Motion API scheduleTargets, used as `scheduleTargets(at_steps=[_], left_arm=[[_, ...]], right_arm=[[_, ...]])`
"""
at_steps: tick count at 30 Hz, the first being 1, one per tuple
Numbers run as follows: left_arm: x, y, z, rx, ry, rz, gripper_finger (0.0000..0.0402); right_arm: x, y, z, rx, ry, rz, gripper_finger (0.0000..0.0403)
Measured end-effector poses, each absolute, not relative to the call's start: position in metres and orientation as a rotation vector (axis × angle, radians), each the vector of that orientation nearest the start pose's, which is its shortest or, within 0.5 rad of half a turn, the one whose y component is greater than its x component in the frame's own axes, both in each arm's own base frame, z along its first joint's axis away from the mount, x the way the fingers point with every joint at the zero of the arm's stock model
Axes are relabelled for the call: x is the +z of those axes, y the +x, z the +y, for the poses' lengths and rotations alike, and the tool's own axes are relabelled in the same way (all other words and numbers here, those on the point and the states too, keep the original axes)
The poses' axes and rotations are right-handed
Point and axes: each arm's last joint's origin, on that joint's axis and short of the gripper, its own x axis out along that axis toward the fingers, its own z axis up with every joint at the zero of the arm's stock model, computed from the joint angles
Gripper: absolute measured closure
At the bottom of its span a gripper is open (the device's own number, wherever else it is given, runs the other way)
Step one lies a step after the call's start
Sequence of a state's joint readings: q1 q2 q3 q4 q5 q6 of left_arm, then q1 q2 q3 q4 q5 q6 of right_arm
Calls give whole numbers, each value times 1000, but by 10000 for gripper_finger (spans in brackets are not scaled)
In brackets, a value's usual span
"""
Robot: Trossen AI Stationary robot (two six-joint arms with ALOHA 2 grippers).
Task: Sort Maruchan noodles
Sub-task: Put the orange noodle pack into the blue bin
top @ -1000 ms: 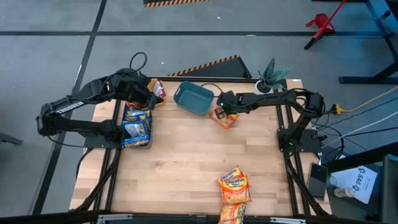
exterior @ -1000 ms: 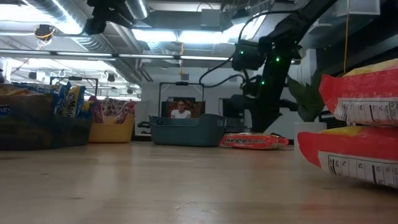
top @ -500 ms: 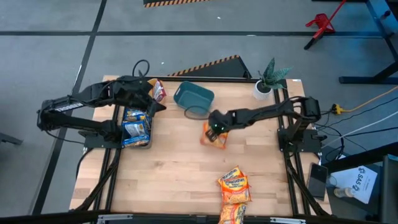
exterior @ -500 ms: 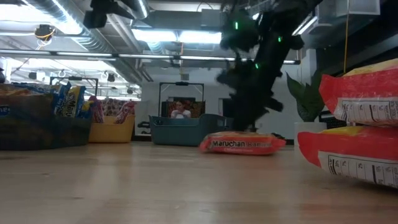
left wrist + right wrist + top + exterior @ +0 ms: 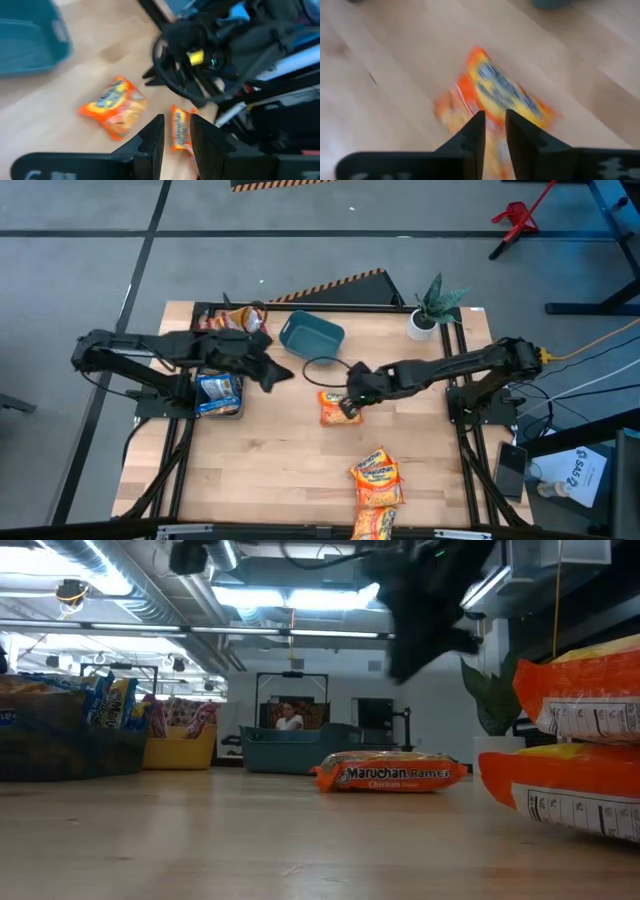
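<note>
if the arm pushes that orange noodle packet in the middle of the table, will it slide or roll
The packet lies flat on the wood, so it should slide, not roll. Its crinkly wrap looks slick, so fingers may slip. It is probably light and brittle inside.

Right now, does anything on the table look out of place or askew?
One orange crinkly plastic ramen packet lies loose and skewed mid-table beside the right gripper, outside every bin, apart from the stack of orange packets at the near edge. Nothing looks spilled or damaged.
</note>
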State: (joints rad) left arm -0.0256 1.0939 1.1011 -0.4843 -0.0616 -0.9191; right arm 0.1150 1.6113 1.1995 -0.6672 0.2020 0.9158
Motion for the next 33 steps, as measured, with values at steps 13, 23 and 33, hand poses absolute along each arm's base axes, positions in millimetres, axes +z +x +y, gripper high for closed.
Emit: scheduleTargets(at_steps=[13, 23, 33], left_arm=[[293, 297, -35, 383, -880, 562, 244], [231, 315, -32, 451, -1017, 637, 239], [156, 291, -16, 364, -1375, 386, 239]], right_arm=[[241, 269, 59, -791, 660, 1147, 121], [182, 247, 64, -709, 942, 1065, 116], [147, 241, 48, -695, 1157, 853, 123]])
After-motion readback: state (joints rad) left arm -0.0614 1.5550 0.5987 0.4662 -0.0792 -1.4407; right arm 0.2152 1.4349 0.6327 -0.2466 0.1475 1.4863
